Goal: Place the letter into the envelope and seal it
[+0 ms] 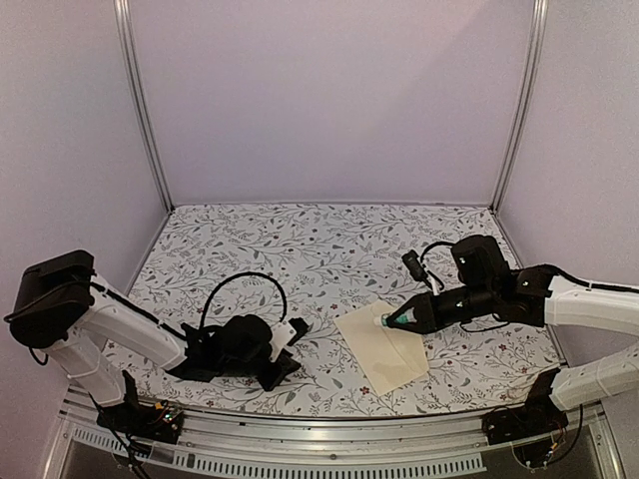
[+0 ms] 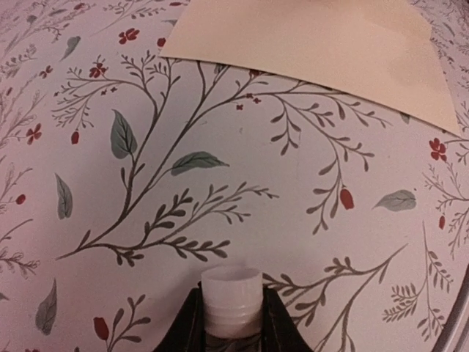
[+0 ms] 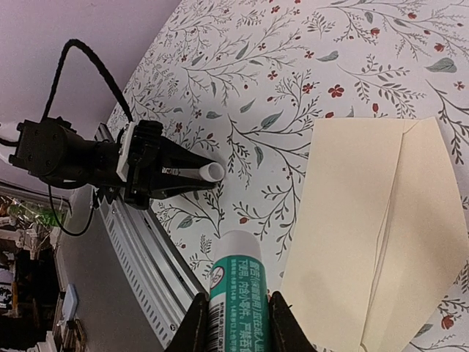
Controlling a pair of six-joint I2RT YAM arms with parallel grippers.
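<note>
Both are grasping: right gripper (image 1: 402, 319) is clenching a glue stick (image 3: 236, 286) over the envelope (image 1: 384, 354), left gripper (image 3: 192, 176) a white cap (image 2: 231, 292) nearby.

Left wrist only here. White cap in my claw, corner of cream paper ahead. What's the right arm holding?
Observer: The right claw is shut on a green-and-white glue stick.
Operator: Where's it pointed?
Observer: In the top view its tip is over the envelope, near the far end. I can't tell if it touches.
Operator: Letter anywhere?
Observer: No printed sheet shows in any view, only the envelope.
</note>
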